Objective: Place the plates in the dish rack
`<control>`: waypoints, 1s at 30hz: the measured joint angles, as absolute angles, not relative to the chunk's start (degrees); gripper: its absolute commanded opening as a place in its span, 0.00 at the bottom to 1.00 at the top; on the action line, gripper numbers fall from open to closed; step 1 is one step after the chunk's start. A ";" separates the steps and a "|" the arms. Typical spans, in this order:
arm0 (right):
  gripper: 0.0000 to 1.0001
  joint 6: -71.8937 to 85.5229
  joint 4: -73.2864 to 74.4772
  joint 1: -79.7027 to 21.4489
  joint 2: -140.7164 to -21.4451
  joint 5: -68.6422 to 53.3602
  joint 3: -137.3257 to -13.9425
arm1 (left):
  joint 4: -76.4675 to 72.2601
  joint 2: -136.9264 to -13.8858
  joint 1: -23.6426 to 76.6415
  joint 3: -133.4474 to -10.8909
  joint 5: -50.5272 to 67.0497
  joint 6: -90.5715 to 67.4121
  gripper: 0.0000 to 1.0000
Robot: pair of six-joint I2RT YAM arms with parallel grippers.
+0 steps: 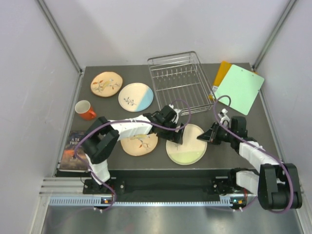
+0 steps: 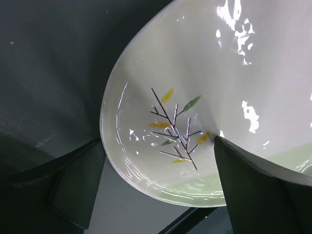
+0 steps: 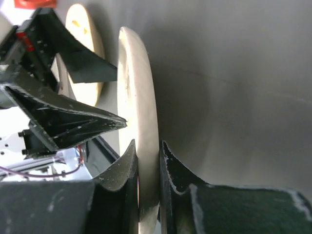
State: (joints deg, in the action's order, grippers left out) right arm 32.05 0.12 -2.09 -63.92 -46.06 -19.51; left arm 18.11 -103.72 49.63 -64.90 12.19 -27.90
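Note:
The cream plate with pale green and a leaf sprig (image 1: 187, 146) is held up over the front middle of the table. My right gripper (image 1: 203, 138) is shut on its right rim; the right wrist view shows the rim (image 3: 139, 87) edge-on between the jaws of that gripper (image 3: 147, 146). My left gripper (image 1: 174, 135) is open over the plate's left edge, and the sprig (image 2: 175, 126) shows between its spread fingers (image 2: 73, 185). A tan plate (image 1: 139, 144) lies under the left arm. Another tan plate (image 1: 106, 83) and the white-and-blue plate (image 1: 136, 96) lie at the back left. The wire dish rack (image 1: 179, 80) stands empty at the back.
A red cup (image 1: 86, 110) stands at the left. A dark book (image 1: 75, 151) lies at the front left corner. A green board (image 1: 240, 87) lies over an orange board (image 1: 222, 72) to the right of the rack.

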 measured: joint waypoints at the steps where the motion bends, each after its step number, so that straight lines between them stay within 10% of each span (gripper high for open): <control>1: 0.00 31.86 0.12 -2.11 -63.09 -46.33 -19.49 | 18.11 -103.61 49.63 -64.93 12.27 -27.70 0.96; 19: 0.00 30.26 -4.67 -1.17 -59.59 -72.23 -29.23 | 29.12 -79.09 39.83 -80.79 10.48 -4.08 0.98; 30: 0.00 40.05 -10.57 5.87 -76.69 -77.91 -52.62 | 26.11 -69.12 35.11 -76.82 1.45 4.16 0.99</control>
State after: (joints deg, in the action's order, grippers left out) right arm 40.05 -10.57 5.87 -76.69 -77.91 -52.62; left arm 26.11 -69.12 35.11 -76.82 1.45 4.16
